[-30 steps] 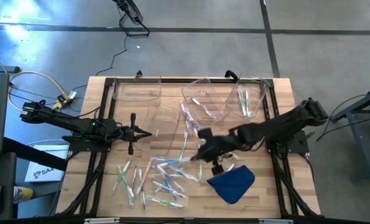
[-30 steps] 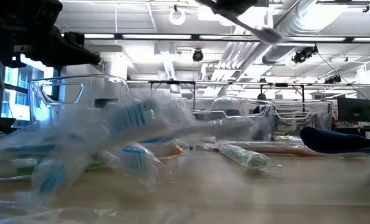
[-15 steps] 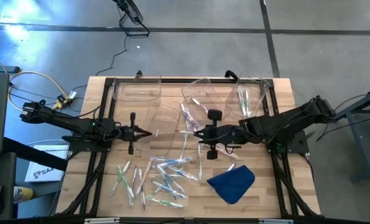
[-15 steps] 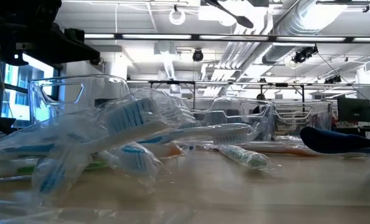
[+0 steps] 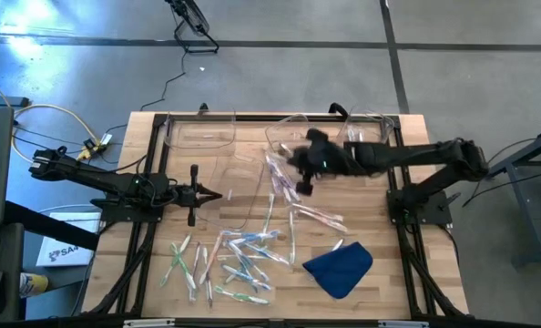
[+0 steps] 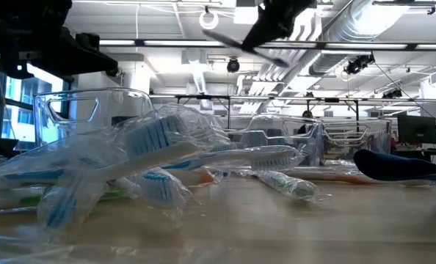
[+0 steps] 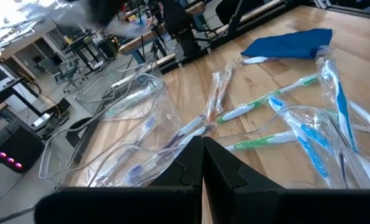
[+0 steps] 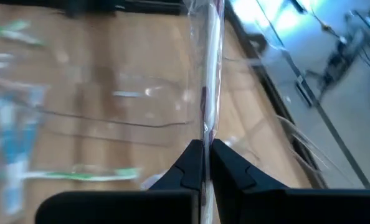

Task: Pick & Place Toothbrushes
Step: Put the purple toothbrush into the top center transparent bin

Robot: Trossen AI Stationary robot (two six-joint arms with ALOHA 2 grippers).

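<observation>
Now, change: within the last second the right hand (image 5: 300,173) rises from the toothbrush pile near the blue cloth (image 5: 338,267) and swings toward the far side of the table (image 5: 407,292), where the clear bins stand.
Right hand: the two dark fingers (image 8: 186,163) are pressed together on a wrapped toothbrush (image 8: 208,68); in the right wrist view the thin wrapped stick runs straight forward out of the fingertips.
Carried toothbrush: it hangs in the air with the hand, over the near edge of the middle clear bin (image 5: 293,137), not yet inside it as far as I can tell.
Meaning for the task: I judge that the pick is done and the carry is almost at its end; the release into a bin is the step that remains.
Left hand: the left hand (image 5: 218,194) waits over the left part of the table, its fingers (image 7: 191,165) closed together with nothing between them.
Other toothbrushes: the loose pile (image 5: 239,260) lies on the near part of the table, well apart from the right hand; a few more lie between the pile and the bins.
Right bin: the right clear bin (image 5: 376,137) already holds some green brushes.
Risk: the wrapper is slippery and long, so it may catch the bin wall when it is let go.
</observation>
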